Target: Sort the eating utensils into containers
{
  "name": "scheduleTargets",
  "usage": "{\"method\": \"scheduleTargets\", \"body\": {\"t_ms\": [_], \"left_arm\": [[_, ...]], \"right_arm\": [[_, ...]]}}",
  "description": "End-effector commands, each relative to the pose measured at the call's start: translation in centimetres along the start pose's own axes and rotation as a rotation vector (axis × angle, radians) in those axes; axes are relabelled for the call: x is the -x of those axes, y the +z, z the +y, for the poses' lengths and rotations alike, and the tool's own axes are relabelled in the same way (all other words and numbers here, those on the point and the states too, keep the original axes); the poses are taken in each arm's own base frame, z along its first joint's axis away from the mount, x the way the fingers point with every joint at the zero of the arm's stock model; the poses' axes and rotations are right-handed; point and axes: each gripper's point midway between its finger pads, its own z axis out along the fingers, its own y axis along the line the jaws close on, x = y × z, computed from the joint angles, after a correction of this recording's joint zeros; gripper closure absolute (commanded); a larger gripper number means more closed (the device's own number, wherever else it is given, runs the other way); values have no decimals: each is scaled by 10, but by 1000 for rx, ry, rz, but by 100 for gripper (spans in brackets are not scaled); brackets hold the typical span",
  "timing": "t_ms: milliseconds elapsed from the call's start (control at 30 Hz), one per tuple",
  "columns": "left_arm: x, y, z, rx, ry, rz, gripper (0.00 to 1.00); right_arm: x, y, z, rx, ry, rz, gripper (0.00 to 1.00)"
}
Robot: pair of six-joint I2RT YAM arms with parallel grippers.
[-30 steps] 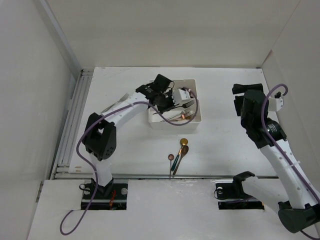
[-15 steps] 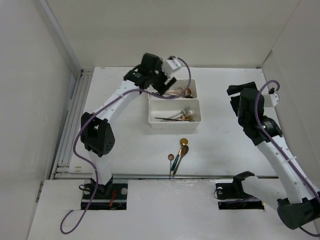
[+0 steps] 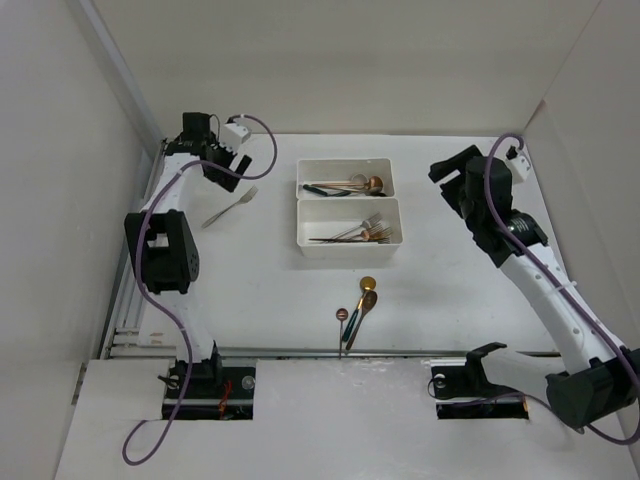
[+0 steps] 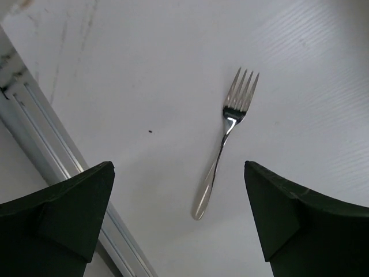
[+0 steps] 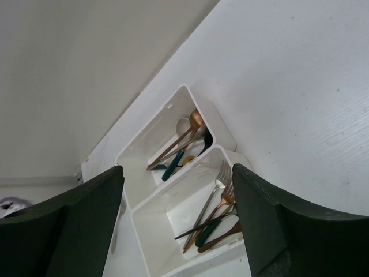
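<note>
Two white containers sit side by side at mid-table. The far one (image 3: 346, 162) (image 5: 151, 134) holds spoons (image 5: 185, 138). The near one (image 3: 350, 252) (image 5: 147, 228) holds forks (image 3: 365, 231) (image 5: 218, 208). A silver fork (image 3: 230, 207) (image 4: 226, 138) lies alone on the table at the far left. My left gripper (image 3: 222, 168) (image 4: 179, 167) hovers over its handle end, open and empty. Three loose spoons (image 3: 360, 302) lie near the front edge. My right gripper (image 3: 445, 172) (image 5: 177, 168) hangs open and empty to the right of the containers, looking down at them.
A metal rail (image 3: 150, 215) (image 4: 40, 138) runs along the table's left edge, close beside the silver fork. White walls enclose the table on the left, the back and the right. Purple cables trail along both arms.
My left arm swung from over the near container to the far-left corner, and its jaws opened wide. My right gripper drifted left, toward the containers.
</note>
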Motion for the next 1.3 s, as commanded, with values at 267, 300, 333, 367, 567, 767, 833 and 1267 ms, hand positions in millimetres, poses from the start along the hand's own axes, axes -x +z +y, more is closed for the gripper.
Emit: {"method": "scheduleTargets", "body": {"t_ms": [267,300,333,367,567,767,833,1267], "left_arm": [[-86,58,-5,-161,41,243,9],[-91,62,-8,-171,38,255,10],[-96,65,-8,-170,37,270,12],[-100,68,-9,-170,37,284,13],[-125,81,-19,-207,-11,381,99],[-81,64,-3,-173,-29,268,100],[-53,50,7,-145,-44,200,100],[185,-108,-170,-250,303,-373,100]], "right_arm": [[16,1,39,99,-36,-5,19],[17,2,37,93,-35,-14,19],[14,3,34,86,-39,-9,19],[17,0,36,93,-35,-14,19],[23,-1,32,74,-34,-40,19],[24,-1,31,68,-34,-47,19],[24,-1,31,68,-34,-47,19],[34,-17,22,66,-33,-80,19]]}}
